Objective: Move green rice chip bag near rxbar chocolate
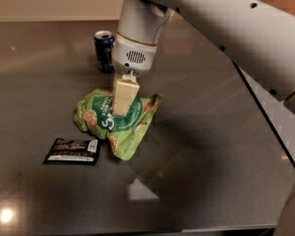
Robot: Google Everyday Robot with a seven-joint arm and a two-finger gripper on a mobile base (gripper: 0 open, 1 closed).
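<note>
The green rice chip bag (136,127) is a crinkled light-green bag with a dark green round logo, at the middle left of the dark table in the camera view. My gripper (122,112) comes down from above with its cream fingers (125,95) opening at the bag's top middle. The rxbar chocolate (72,151), a flat black wrapper with a white label, lies just left of and a little in front of the bag. A narrow gap shows between the bar and the bag's lower corner.
A blue soda can (104,50) stands upright behind the bag, at the back left. My white arm (226,28) crosses the upper right. The dark table (201,171) ends at an edge on the right (268,127) and at the front.
</note>
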